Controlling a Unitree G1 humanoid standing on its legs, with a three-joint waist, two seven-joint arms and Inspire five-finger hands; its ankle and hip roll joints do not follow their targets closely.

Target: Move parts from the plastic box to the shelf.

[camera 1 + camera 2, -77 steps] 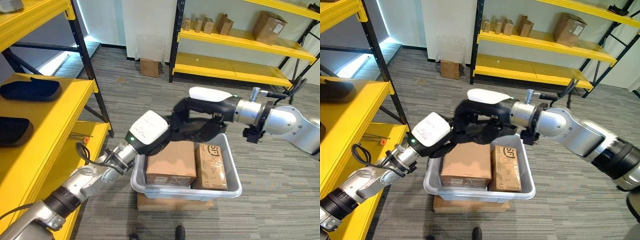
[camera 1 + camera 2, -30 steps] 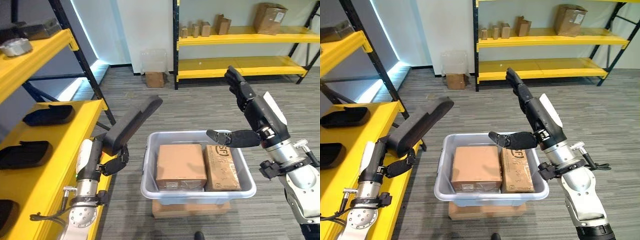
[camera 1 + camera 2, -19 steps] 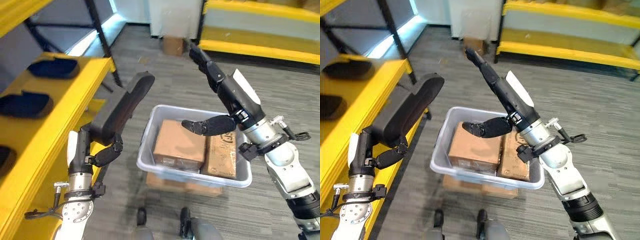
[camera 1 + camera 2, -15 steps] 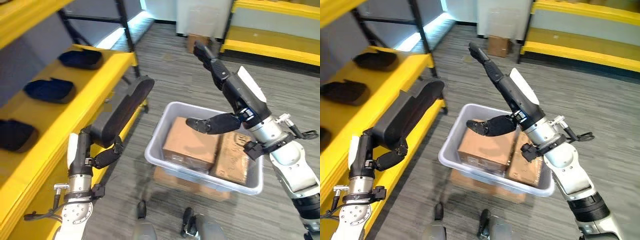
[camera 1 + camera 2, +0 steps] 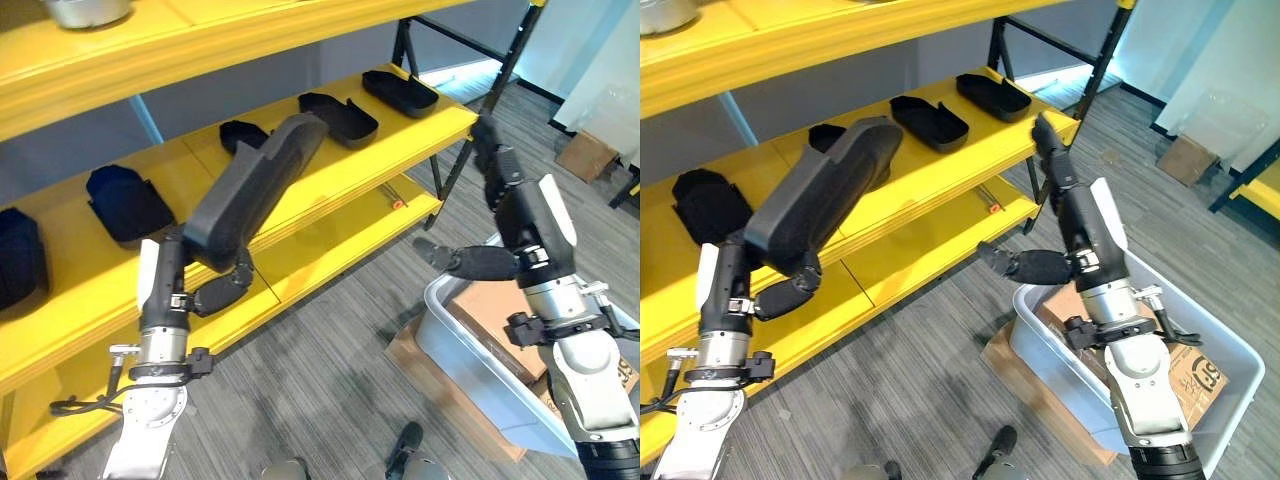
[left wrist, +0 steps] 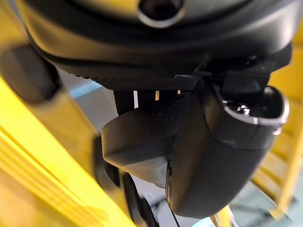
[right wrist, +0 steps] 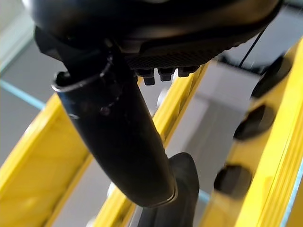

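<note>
While my left hand (image 5: pixel 215 290) gripped the long dark part (image 5: pixel 255 190) between fingers and thumb, raised before the yellow shelf (image 5: pixel 330 150), my right hand (image 5: pixel 520 225) hung empty, fingers straight, over the plastic box (image 5: pixel 470 340); similar parts (image 5: pixel 338 117) lay on the shelf beyond.

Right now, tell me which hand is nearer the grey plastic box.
Right. The right hand is raised open just above and beside the grey plastic box, its thumb near the box's rim. The left hand is farther off by the yellow shelf, holding up a dark part.
</note>
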